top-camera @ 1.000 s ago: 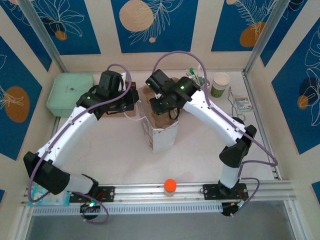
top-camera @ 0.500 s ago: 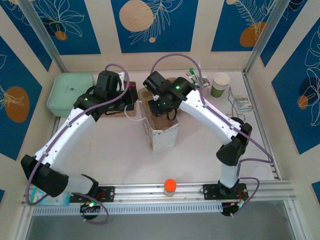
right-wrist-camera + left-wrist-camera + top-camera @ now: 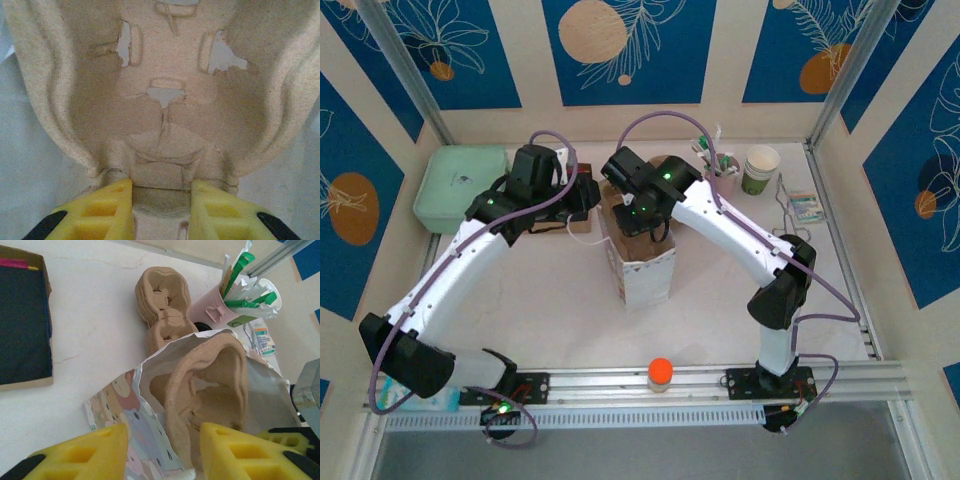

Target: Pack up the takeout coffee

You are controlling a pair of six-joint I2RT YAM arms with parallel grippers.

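Pushing the pulp cup carrier [image 3: 165, 100] down now could tip or crush the paper bag [image 3: 645, 275] in the middle of the frame, I think, because the left fingers [image 3: 95, 450] stand wide apart by its rim and pinch nothing. The right fingers [image 3: 107, 205] hold the carrier by its narrow middle, and that middle could rip. The carrier stands on edge inside the bag, so it may jam. The takeout coffee stands at the back right of the table.

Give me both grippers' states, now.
Left gripper: open at the paper bag rim.
Right gripper: closed on the pulp cup carrier.
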